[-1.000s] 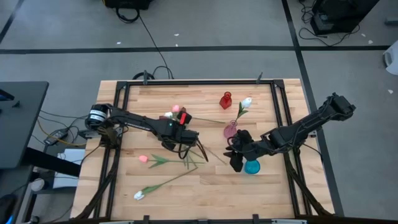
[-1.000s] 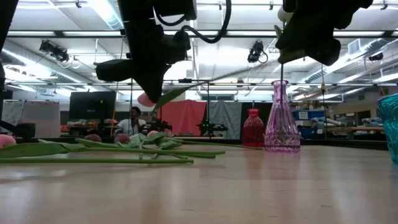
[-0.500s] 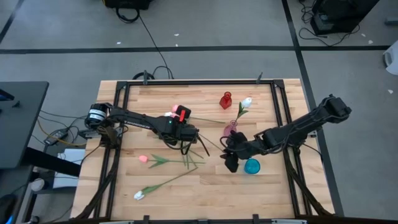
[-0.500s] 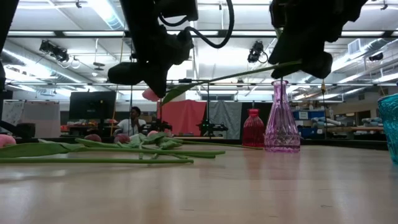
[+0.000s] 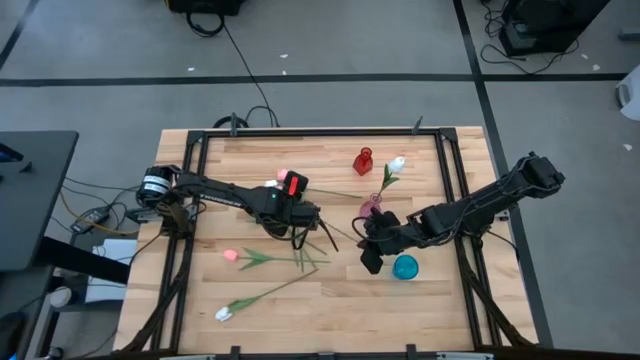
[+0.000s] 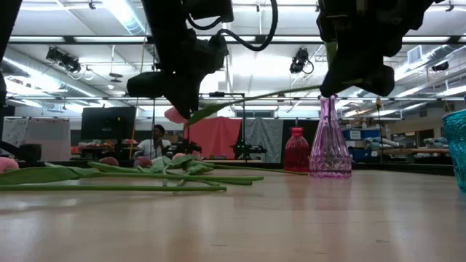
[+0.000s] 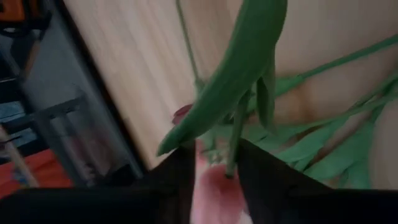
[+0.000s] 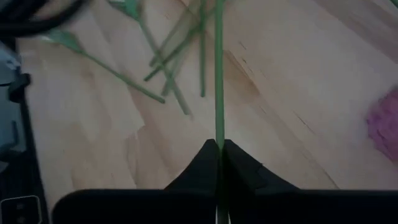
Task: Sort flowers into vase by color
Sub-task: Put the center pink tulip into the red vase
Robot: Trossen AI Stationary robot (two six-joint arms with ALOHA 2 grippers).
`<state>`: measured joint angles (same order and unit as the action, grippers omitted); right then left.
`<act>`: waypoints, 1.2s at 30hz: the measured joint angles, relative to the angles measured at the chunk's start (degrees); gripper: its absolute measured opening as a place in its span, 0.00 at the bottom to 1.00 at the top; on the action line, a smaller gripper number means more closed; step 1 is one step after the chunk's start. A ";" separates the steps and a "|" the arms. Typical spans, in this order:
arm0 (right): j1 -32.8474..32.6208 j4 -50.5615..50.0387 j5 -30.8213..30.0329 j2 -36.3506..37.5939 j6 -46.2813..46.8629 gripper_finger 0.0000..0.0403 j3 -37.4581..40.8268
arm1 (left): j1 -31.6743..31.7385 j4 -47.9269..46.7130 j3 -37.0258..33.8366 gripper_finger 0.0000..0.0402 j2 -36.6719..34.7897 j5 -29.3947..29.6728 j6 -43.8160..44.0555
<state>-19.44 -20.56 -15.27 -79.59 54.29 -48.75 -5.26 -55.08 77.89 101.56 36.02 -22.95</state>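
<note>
From above, a pink tulip (image 5: 283,178) hung between the left gripper (image 5: 297,213) and the right gripper (image 5: 366,232), stem spanning both. Several more tulips lay on the table (image 5: 420,300), and a white one (image 5: 397,163) stood in the pink vase (image 5: 371,208). Three vases showed: red (image 5: 363,160), pink, teal (image 5: 405,267). At table height the stem (image 6: 277,92) ran level between the arms. The left wrist showed fingers (image 7: 171,177) parted around the pink head (image 7: 214,196). The right wrist showed fingers (image 8: 202,163) pinched tight on the stem

Readable text: none is found in any view.
Labels, brands: none can be made out.
Numbers, signs: none are seen.
</note>
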 joint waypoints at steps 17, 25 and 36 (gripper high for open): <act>0.14 -1.05 -17.74 0.61 1.92 0.03 0.00 | -2.14 43.40 -26.75 0.42 -21.83 -28.21 7.42; -2.65 17.21 -28.17 0.61 -11.68 0.04 0.00 | -1.09 71.98 -36.93 0.42 -23.39 -28.03 16.00; -6.54 32.04 -35.94 0.61 -29.52 0.04 0.00 | -0.74 99.89 -37.62 0.42 -23.39 -31.59 18.90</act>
<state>-25.98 11.47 -51.21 -78.98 24.77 -48.75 -6.00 44.81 40.27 78.17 4.43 -4.05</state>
